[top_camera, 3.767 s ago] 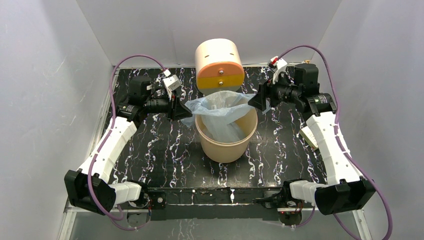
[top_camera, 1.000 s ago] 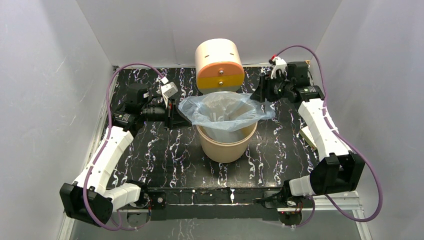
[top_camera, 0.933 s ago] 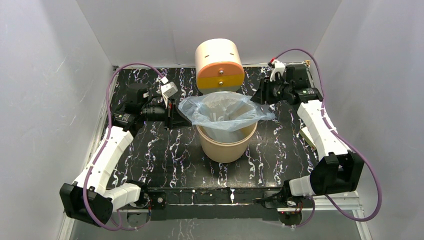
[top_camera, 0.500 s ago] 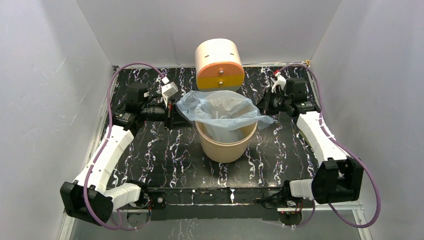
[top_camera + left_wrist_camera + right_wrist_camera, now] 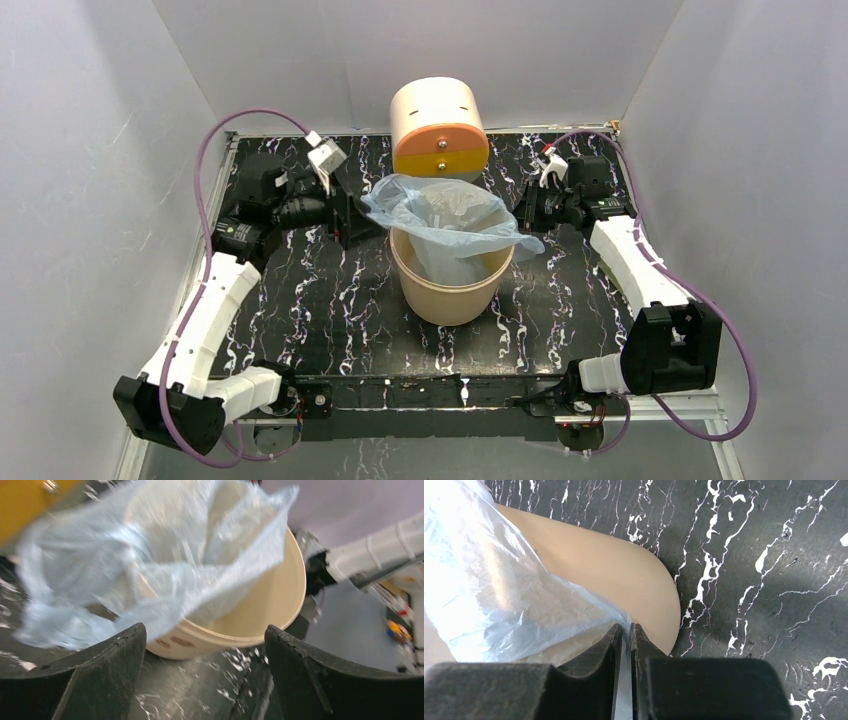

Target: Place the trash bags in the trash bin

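Gaping wide and empty, the left gripper [image 5: 205,635] is hovering beside the trash bin [image 5: 450,295]; the trash bag [image 5: 445,215] is draping half inside its mouth; the right gripper [image 5: 625,630] is pinching the bag's right edge, which likely needs pushing inside.

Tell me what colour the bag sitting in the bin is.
Pale, see-through blue. The bag shows best in the top external view.

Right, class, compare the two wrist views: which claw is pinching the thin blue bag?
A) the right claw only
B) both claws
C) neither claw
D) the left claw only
A: the right claw is closed on a corner of the bag, while the left claw stands wide open, gripping nothing.
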### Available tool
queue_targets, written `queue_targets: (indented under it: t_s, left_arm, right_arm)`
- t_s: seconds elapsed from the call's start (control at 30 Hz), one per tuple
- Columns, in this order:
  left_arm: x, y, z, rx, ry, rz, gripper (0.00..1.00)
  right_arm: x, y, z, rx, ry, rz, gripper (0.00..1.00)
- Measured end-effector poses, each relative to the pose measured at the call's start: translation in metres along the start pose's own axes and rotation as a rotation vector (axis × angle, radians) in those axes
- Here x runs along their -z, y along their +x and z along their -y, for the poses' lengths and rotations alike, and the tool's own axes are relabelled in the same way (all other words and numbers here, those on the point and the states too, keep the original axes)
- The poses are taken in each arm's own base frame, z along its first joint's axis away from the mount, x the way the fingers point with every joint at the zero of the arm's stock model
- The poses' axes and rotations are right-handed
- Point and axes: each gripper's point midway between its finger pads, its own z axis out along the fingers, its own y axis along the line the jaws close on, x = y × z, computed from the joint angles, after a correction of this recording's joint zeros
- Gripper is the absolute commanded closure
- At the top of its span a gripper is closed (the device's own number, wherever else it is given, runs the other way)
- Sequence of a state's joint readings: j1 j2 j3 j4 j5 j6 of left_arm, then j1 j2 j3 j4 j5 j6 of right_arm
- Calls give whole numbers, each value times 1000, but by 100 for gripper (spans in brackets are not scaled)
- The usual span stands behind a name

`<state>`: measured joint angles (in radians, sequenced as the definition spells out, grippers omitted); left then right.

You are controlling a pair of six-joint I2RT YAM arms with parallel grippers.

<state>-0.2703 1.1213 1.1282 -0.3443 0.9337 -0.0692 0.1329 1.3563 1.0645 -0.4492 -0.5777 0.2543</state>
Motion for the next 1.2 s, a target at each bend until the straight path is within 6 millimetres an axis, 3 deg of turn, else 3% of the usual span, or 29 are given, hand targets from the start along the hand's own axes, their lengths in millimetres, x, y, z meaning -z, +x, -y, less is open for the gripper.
queue_targets:
  t_s: [0.17,0.3,0.4,0.57,0.67,0.73,0.83,0.93,1.03,1.2]
  left_arm:
    - [12,-53,-16,-49,-163,124,11]
    - [7,-69,-47,3,-250,179,11]
    - [-7,-62,-82,69,-295,157,10]
    - [-33,-24,-148,244,-322,58,11]
    - [-43,-7,-171,319,-303,40,13]
    - [-47,-1,-178,346,-276,54,21]
    - [-54,1,-177,378,-201,91,57]
    - [-62,8,-173,410,-122,113,79]
    - [-65,29,-172,455,-106,87,91]
    - [-64,75,-173,523,-139,10,96]
  right_arm:
    - [2,-4,-2,22,-4,7,78]
    - [3,-2,-3,23,-5,-4,78]
    - [3,-2,-4,24,-13,-6,77]
    - [4,-1,-7,29,-29,-9,76]
    - [4,-1,-8,33,-31,-9,76]
    - [5,-2,-8,37,-33,-8,75]
    - [5,-2,-9,42,-37,-8,75]
    - [6,-2,-10,46,-39,-8,75]
    - [6,0,-8,48,-28,-8,76]
    - [3,21,4,15,5,-48,75]
